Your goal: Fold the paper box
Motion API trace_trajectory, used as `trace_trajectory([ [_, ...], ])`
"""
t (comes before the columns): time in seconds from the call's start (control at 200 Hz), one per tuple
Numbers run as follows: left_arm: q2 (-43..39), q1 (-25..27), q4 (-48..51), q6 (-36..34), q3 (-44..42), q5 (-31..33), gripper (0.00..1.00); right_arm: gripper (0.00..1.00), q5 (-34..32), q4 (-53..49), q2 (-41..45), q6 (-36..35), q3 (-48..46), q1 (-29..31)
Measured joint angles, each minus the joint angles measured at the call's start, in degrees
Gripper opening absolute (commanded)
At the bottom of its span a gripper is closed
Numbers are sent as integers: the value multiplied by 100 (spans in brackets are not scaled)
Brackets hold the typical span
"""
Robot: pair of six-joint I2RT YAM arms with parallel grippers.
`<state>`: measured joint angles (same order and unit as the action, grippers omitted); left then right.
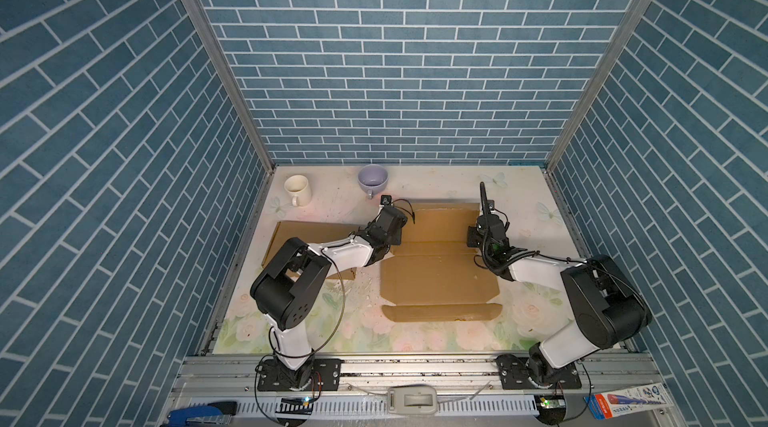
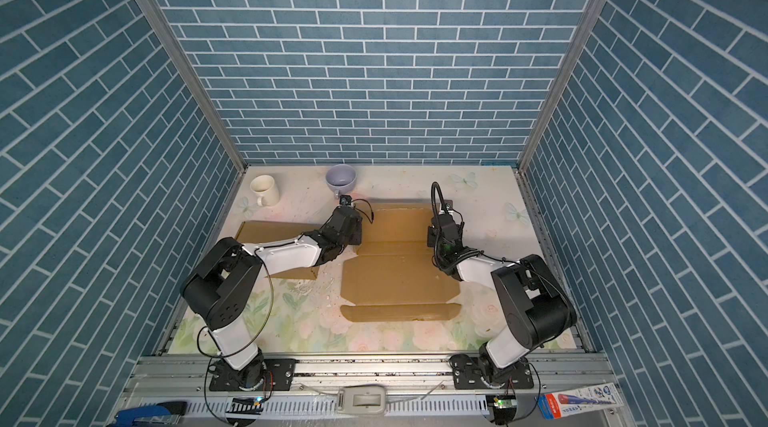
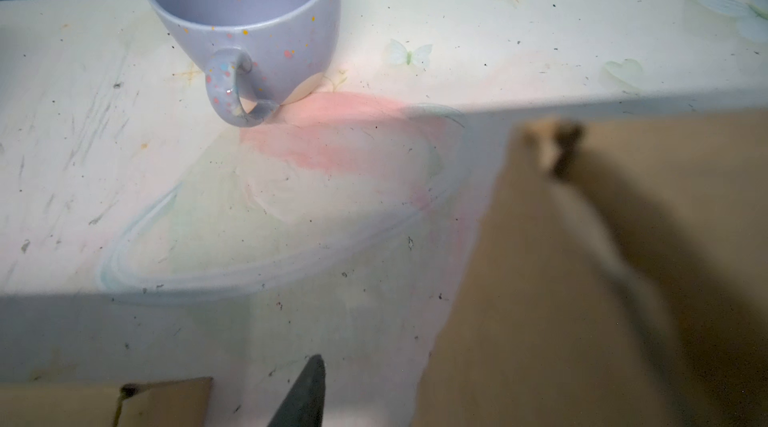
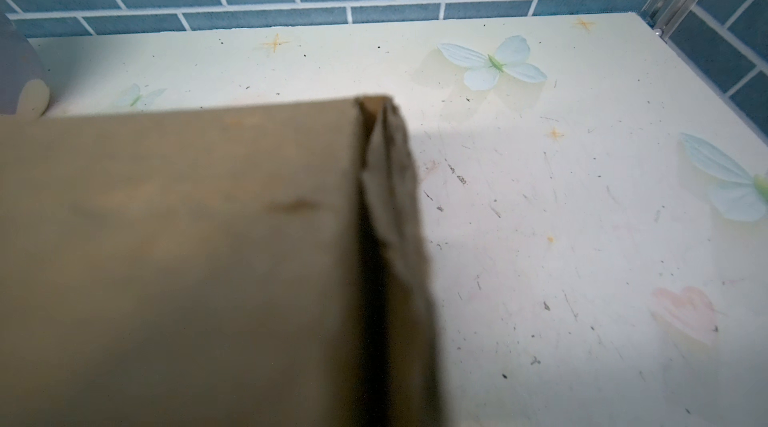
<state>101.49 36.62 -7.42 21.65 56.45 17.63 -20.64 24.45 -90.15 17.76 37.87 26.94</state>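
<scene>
Box: cardboard box (image 1: 436, 275) mid-table, near flap (image 1: 440, 312) lying flat.
Right gripper (image 1: 478, 236): at the box's right edge, jaws pressed together; hold unclear.
Left gripper (image 1: 395, 234): at the left edge; open, but how wide cannot be told.
Beyond: lilac cup (image 1: 373, 180), white mug (image 1: 297, 189).

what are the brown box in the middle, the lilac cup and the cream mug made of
Paper box: looks like brown cardboard, matte, with pressed creases and cut flaps.
Lilac cup: probably glazed ceramic, from its soft sheen, coloured speckles and bare pale foot.
Cream mug: likely glazed ceramic too, smooth and thick-rimmed, but too small to be sure.
</scene>
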Motion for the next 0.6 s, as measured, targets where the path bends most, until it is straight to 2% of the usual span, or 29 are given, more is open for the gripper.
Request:
trace_trajectory([
  [0.1, -232, -98, -66, -72, -214, -337, 54, 0, -17, 15, -13, 2, 0, 0],
  [0.36, -546, -413, -507, -85, -756, -1250, 56, 0, -9, 120, -63, 0, 0, 7],
  [0.6, -479, -490, -673, -33, -732, -1528, 59, 0, -61, 114, -66, 92, 0, 0],
])
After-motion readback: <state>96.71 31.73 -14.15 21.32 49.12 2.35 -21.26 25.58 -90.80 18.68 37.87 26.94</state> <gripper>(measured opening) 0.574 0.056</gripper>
